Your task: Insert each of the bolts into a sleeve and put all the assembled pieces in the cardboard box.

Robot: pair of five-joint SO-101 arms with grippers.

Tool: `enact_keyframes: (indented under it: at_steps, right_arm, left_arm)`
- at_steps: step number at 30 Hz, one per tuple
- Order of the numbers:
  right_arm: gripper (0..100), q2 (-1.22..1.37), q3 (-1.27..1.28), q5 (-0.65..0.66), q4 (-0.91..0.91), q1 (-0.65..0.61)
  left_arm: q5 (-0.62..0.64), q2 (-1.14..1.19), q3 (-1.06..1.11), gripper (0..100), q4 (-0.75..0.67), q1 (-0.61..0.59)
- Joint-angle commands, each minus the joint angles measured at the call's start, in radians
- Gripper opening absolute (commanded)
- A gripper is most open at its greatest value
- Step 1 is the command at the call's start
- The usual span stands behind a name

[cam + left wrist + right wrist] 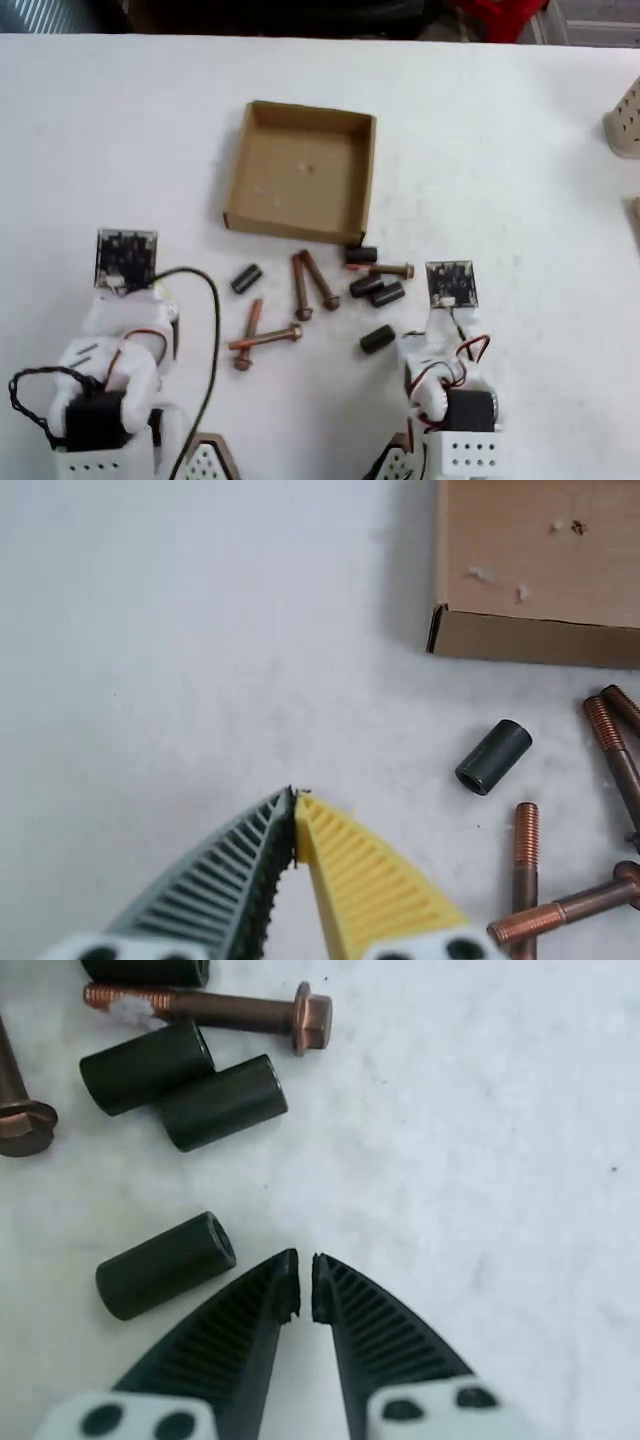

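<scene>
Copper-coloured bolts (318,281) (five, by the high view) are lying loose on the white table (520,150) among five black sleeves (367,285), all on the near side of the cardboard box (300,222). No bolt is sitting inside a sleeve, and the box is holding nothing but a few pale specks. Judged from this, the task is standing at its start, with every insertion and every transfer left to do.

The left gripper (296,800) is hanging over bare table to the left of the parts, its grey and yellow fingers pressed tip to tip and gripping nothing. The right gripper (305,1270) is hanging at the near right edge of the cluster, its black fingers all but closed with a thin slit between the tips, also gripping nothing. The nearest sleeve (165,1265) is lying just beside it, not touching.

The high view is giving the whole layout and the count, while the wrist views are supplying the state of the fingers. The left wrist view is showing the box's near left corner and the lone left sleeve (493,757). The right wrist view is showing, close up, a pair of sleeves (223,1102) touching side by side and a flanged bolt (200,1005) just beyond them.
</scene>
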Motion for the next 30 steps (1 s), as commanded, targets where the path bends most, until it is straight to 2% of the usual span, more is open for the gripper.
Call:
enact_keyframes:
  at_steps: [1, 6, 10, 15, 18, 21, 24, 30]
  right_arm:
    - [1.7, -0.008, 0.008, 0.006, -0.001, 0.008]
    - [1.7, -0.008, 0.008, 0.009, -0.001, 0.008]
    - [1.7, -0.008, 0.008, 0.009, -0.001, 0.008]
    - [1.7, -0.008, 0.008, 0.009, -0.002, 0.008]
    - [1.7, -0.008, 0.006, 0.011, -0.005, 0.010]
    - [1.7, -0.008, -0.035, 0.011, -0.007, 0.027]
    - [1.7, -0.008, -0.083, 0.012, -0.007, 0.104]
    - [1.8, -0.001, -0.104, 0.005, -0.088, 0.094]
  left_arm:
    - [-0.009, 0.291, -0.213, 2, -0.003, 0.012]
    - [0.083, 0.544, -0.311, 2, -0.021, 0.013]
    - [0.161, 0.699, -0.295, 2, -0.137, 0.013]
    - [0.180, 0.874, -0.245, 2, -0.287, 0.013]
    - [0.181, 0.964, -0.250, 2, -0.318, 0.027]
    - [0.181, 1.026, -0.252, 2, -0.318, 0.062]
    - [0.181, 1.046, -0.252, 2, -0.318, 0.079]
    - [0.181, 1.050, -0.245, 2, -0.367, 0.070]
